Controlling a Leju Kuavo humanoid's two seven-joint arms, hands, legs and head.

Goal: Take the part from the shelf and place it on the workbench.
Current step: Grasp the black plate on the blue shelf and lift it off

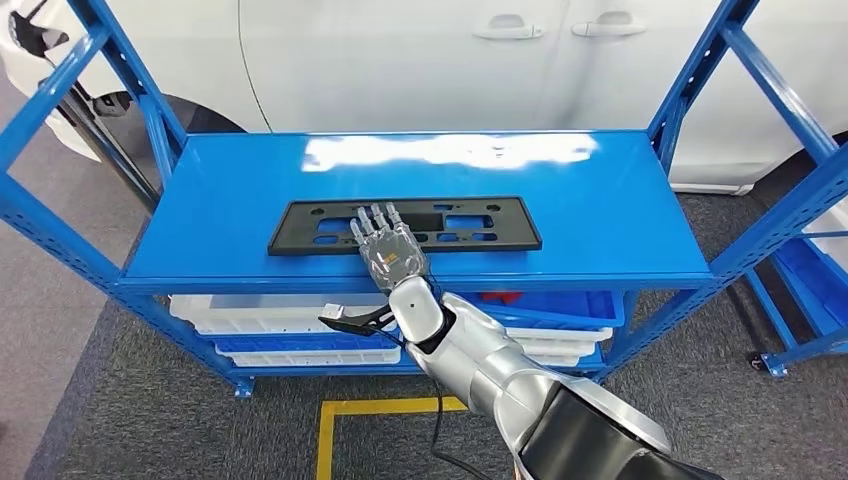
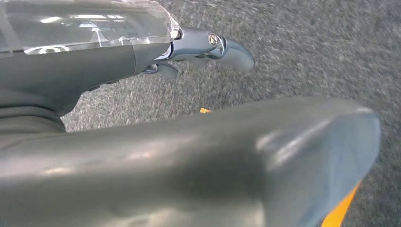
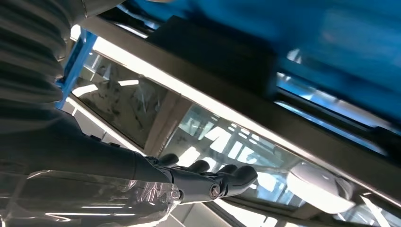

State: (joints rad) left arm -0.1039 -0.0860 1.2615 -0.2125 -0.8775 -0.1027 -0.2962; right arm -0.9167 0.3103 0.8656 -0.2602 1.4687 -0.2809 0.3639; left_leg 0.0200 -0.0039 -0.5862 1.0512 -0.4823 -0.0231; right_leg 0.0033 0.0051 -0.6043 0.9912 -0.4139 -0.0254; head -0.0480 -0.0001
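Head view: black flat part [image 1: 405,225], centre frame, lying on blue shelf [image 1: 600,200]. Right hand [image 1: 385,245] laid over its middle, fingers extended, gripping nothing. Left hand [image 2: 208,49]: fingers slightly curled, empty.

Bright, even overhead light; white glare streaks the far side of the blue shelf [image 1: 620,215]. Both wrist views are mostly sharp.

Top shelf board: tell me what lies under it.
Under the top shelf board sit white bins and a blue bin, one holding something red. The board covers most of their contents.
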